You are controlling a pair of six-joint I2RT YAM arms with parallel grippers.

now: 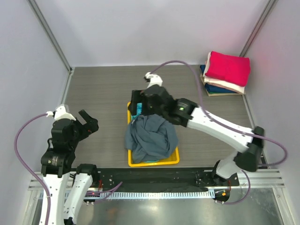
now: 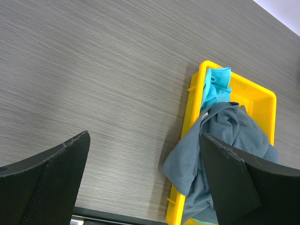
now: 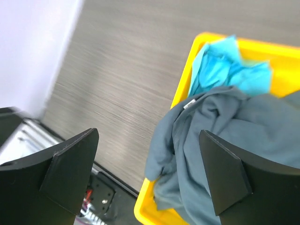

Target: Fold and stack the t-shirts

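Closest to my lens, the right gripper (image 3: pixel 149 140) hangs wide open over the rumpled slate grey-blue cotton t-shirt (image 3: pixel 225 126) heaped on a bright teal tee (image 3: pixel 229 70) in the yellow plastic bin (image 3: pixel 281 56), ready to pluck it, I judge, while the left gripper (image 1: pixel 86 123) idles, equally wide, at 9 o'clock, and the folded crimson, cream and navy t-shirts (image 1: pixel 227 70) are stacked clear at 2 o'clock.

Grey-blue t-shirt (image 2: pixel 220 150) spills over yellow bin (image 2: pixel 194 101), teal t-shirt (image 2: pixel 216 84) beneath.

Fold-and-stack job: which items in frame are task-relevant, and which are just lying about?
Job:
- crumpled slate grey-blue cotton t-shirt, spilling over the bin
- bright teal t-shirt beneath it
- folded crimson t-shirt, cream t-shirt and navy t-shirt, stacked far right

Lying about:
- yellow plastic bin
- grey wood-grain table
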